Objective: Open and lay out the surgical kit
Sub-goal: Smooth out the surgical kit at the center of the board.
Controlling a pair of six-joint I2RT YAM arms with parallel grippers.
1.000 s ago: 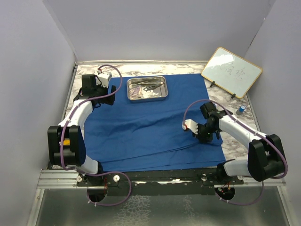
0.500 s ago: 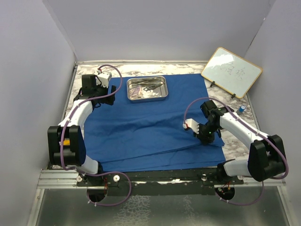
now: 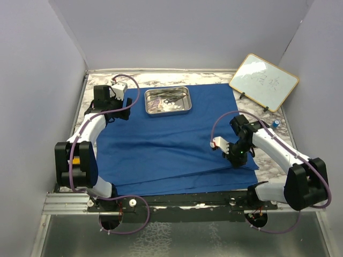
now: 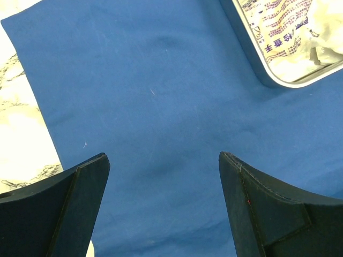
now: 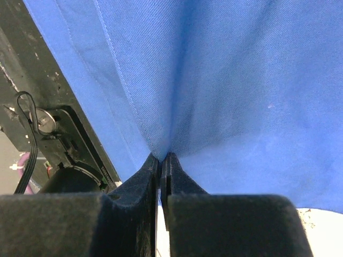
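**A:** Eyes on the blue cloth wrap [image 3: 171, 139]. It's spread across the middle of the overhead frame, with long creases running through its lower half.

**B:** And the steel tray [image 3: 168, 113] sits on it at upper centre, close to the cloth's top edge. From the left wrist view there's a printed packet [image 4: 273, 27] and something white and crumpled [image 4: 327, 21] inside. The instruments are too small to pick apart.

**A:** Right gripper [image 5: 161, 160], what have we got?

**B:** Clamped tight. The fingers are pressed together on a pinched-up ridge of the blue cloth, and the fabric fans out from the tips. In the overhead frame that's at centre right, by the cloth's lower right corner.

**A:** And the left gripper [image 4: 162, 156]?

**B:** Jaws spread wide, nothing between them. It's above flat cloth at the upper left of the overhead frame, with the tray just to its right.

**A:** Marble tabletop [image 4: 21, 107] shows past the cloth's left edge there.

**B:** The whiteboard [image 3: 263, 81] leans at upper right, right beside the cloth's corner.
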